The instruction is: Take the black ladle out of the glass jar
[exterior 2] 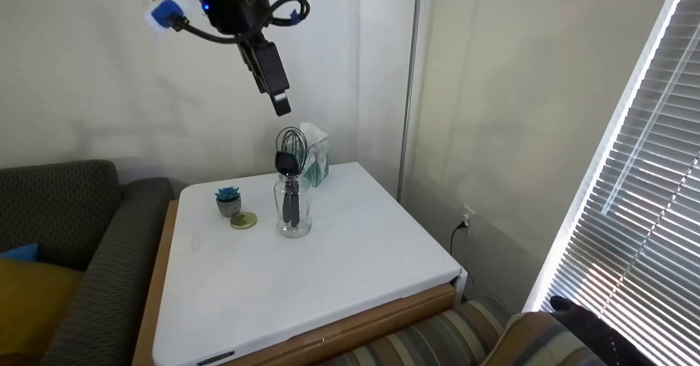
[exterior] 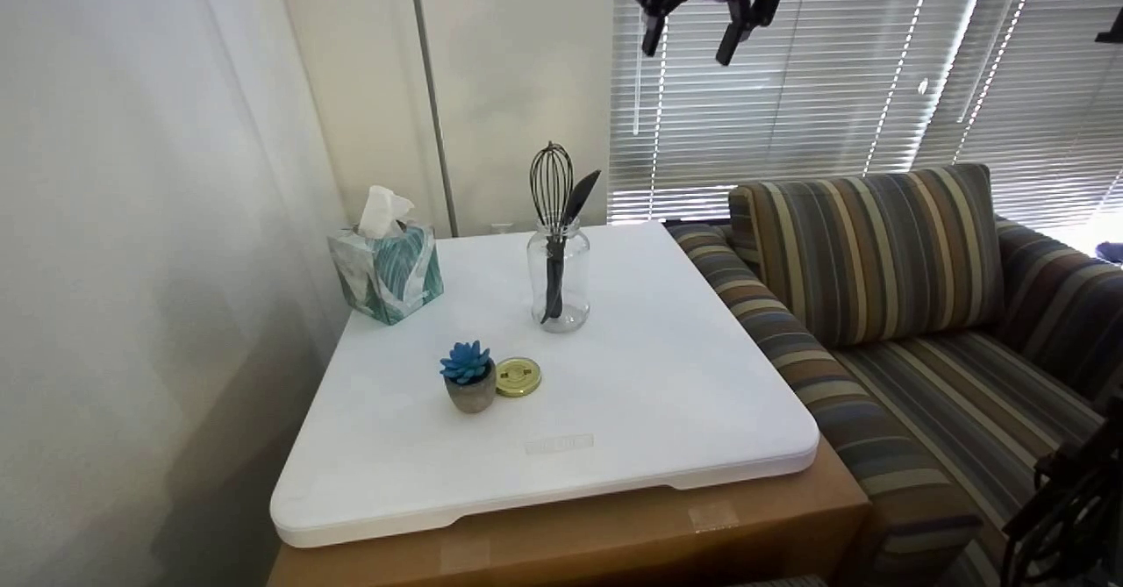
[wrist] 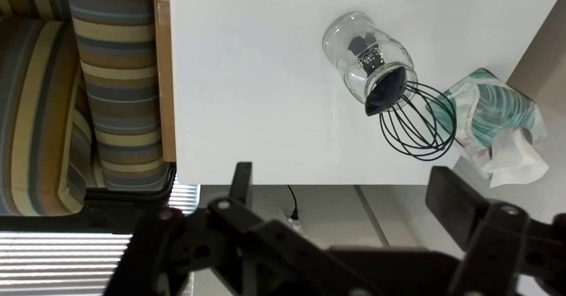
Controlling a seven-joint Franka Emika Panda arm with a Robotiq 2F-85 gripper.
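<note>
The black ladle (exterior: 582, 194) stands in the glass jar (exterior: 575, 284) with its scoop up and its handle inside. It leans away from the wire whisk (exterior: 550, 185), which shares the jar. In an exterior view the ladle's scoop (exterior 2: 287, 163) is in front of the whisk (exterior 2: 297, 139), above the jar (exterior 2: 293, 231). My gripper (exterior: 690, 50) is open and empty, well above the jar, also in an exterior view (exterior 2: 281, 105). In the wrist view the ladle (wrist: 385, 91) and jar (wrist: 349, 35) lie beyond the open fingers (wrist: 342, 176), touching neither.
The jar stands on a white table (exterior: 667, 376). A teal tissue box (exterior: 395, 275) is near the wall. A blue potted plant (exterior: 470, 381) and a gold lid (exterior: 518, 377) sit near the jar. A striped sofa (exterior: 790, 341) borders the table.
</note>
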